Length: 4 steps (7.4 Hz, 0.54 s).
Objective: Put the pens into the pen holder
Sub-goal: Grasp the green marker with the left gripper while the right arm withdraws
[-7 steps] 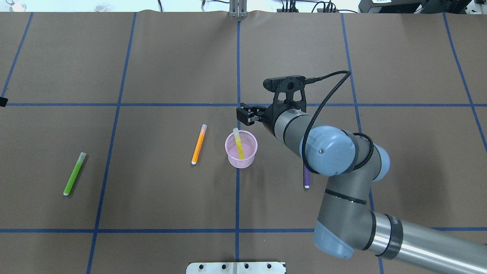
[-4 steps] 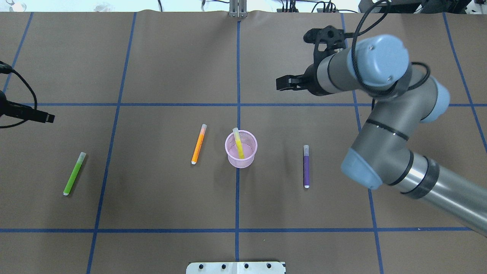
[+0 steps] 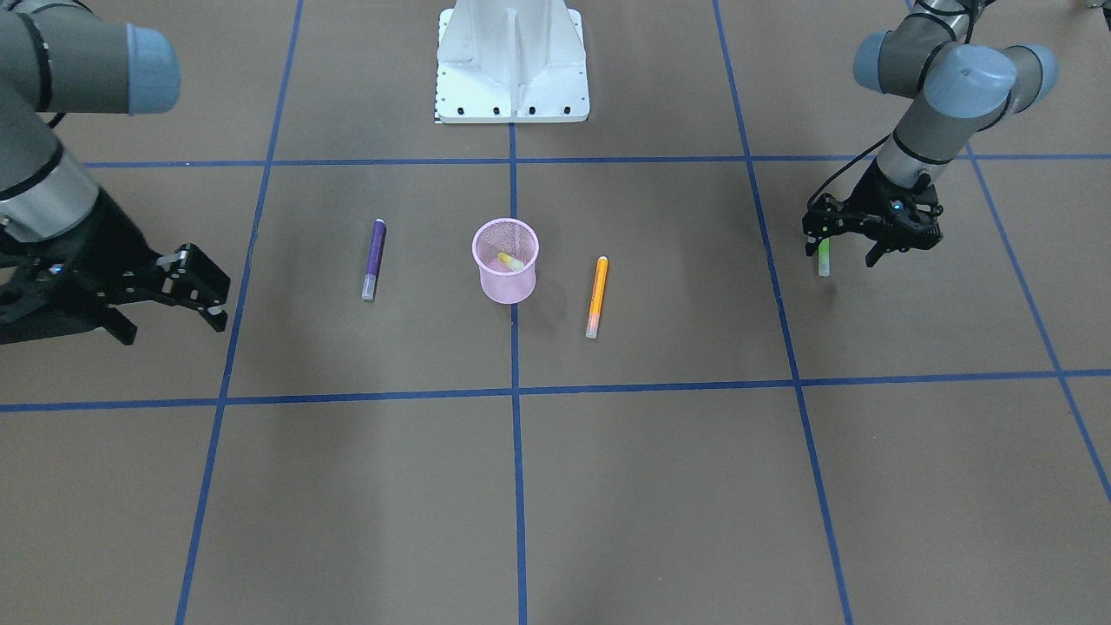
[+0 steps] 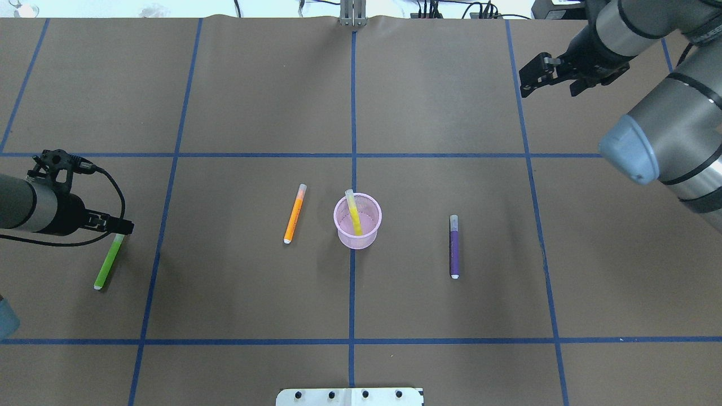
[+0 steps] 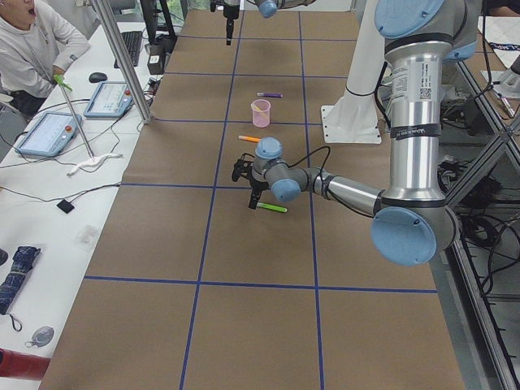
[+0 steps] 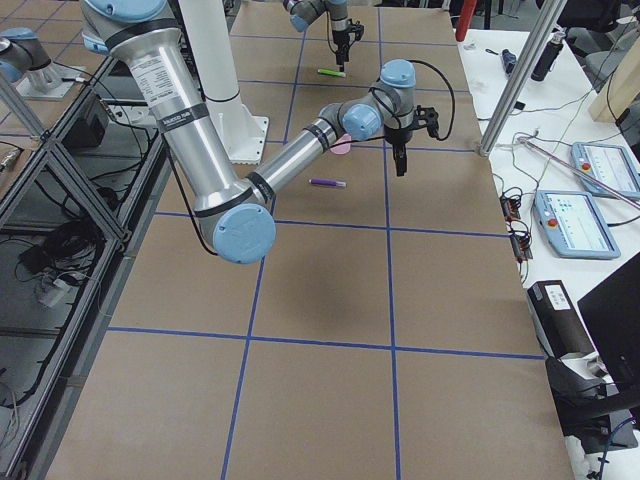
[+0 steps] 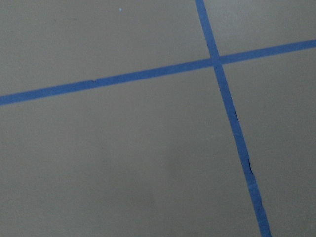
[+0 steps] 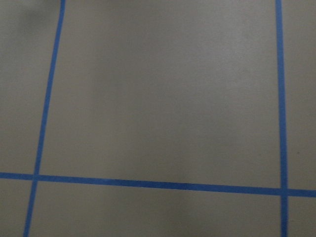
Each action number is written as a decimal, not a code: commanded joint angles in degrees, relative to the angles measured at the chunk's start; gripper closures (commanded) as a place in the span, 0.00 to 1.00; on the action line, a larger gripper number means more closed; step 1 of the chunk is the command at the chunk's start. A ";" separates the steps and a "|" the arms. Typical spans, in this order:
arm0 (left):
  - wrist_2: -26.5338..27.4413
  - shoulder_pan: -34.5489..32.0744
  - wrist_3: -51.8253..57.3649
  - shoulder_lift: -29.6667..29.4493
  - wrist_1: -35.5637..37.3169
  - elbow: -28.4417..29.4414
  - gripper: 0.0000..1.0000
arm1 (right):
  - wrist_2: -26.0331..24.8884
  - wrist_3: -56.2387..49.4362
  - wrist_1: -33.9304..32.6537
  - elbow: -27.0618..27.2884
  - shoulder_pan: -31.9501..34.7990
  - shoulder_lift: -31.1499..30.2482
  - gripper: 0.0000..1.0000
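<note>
Clearly nearer, the left gripper [image 4: 127, 227], jaws spread, hovers at the far end of the green pen [image 4: 107, 265], whose length runs from it back toward the robot; the pink mesh pen holder [image 4: 361, 241] stands well to its right, the wide-spread right gripper [image 4: 533, 73] farther off.

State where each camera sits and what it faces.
Front-facing: across the table, facing the robot base; both arms.
Overhead: above the robot base, looking down; left end effector over green pen, right end effector far right.
Exterior left: table end, left arm near.
Exterior right: opposite end, right arm near.
Left wrist: taped table, no body.
Right wrist: same.
Shared: exterior views all show the pen holder.
</note>
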 commanded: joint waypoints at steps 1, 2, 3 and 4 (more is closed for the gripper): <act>0.62 1.11 0.57 0.41 0.10 0.21 0.41 | 1.79 -3.90 -0.56 -0.16 2.75 -1.11 0.00; 0.62 1.19 0.57 0.32 0.10 0.56 0.51 | 1.79 -3.90 -0.56 -0.16 2.75 -1.02 0.00; 0.62 1.28 0.66 0.41 0.10 0.65 0.51 | 1.70 -3.90 -0.56 -0.16 2.75 -1.11 0.00; 0.53 1.63 0.57 0.41 0.10 0.91 0.51 | 1.62 -3.90 -0.56 -0.25 2.75 -1.11 0.00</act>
